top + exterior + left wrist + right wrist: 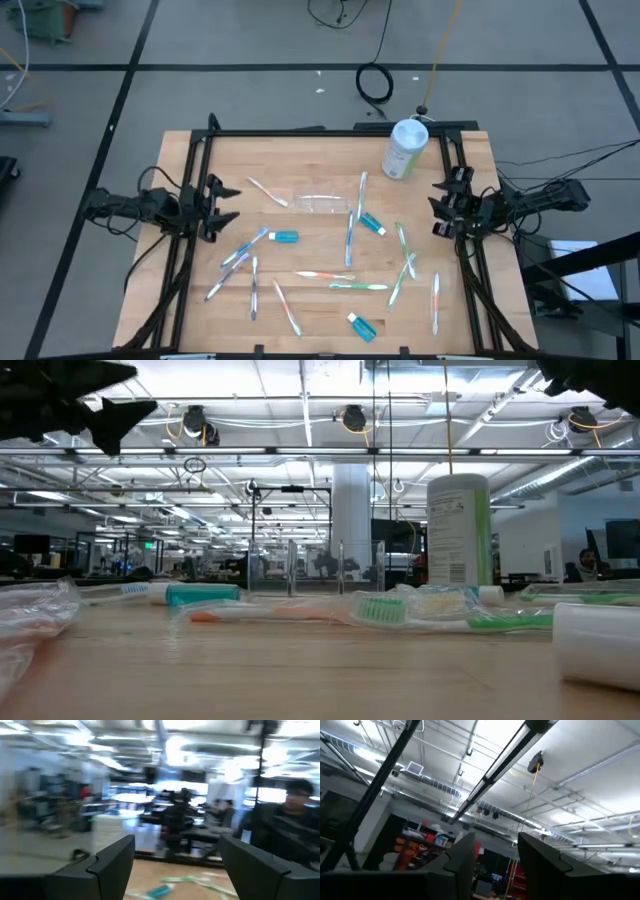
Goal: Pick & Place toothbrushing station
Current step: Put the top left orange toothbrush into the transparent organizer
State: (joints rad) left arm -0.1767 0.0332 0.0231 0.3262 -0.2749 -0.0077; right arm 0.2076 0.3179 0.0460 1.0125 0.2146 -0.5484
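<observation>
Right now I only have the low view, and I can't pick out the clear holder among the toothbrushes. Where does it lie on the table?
Observer: From above, the toothbrushing station lies near the table's middle, untouched.
Operator: Which arm is nearer?
Observer: The left, slightly. The left gripper hangs at the left edge and the right gripper at the right edge, both about level with it.
Operator: Are both open?
Observer: Yes, each wrist view shows its fingers apart with nothing between.
</observation>
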